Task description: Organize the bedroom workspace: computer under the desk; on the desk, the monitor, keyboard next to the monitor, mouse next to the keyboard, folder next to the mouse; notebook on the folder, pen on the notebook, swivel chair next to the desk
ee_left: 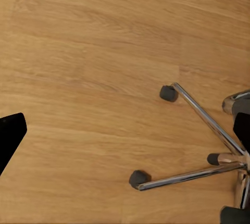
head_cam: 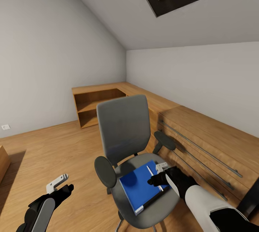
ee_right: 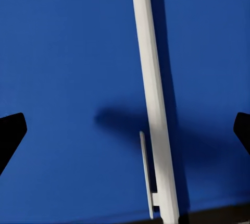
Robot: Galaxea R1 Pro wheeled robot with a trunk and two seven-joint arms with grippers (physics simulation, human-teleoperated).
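The grey swivel chair stands in front of me on the wood floor, and its chrome base appears in the left wrist view. On its seat lies the blue folder, with the slim white pen resting on top. My right gripper hovers open just over the pen, one finger on each side. My left gripper hangs open above bare floor, left of the chair. The desk, computer, monitor, keyboard, mouse and notebook are out of view.
A light wooden dresser with long rail handles runs along the right wall, close behind the chair's armrest. It joins an open shelf unit in the far corner. Open floor lies to the left.
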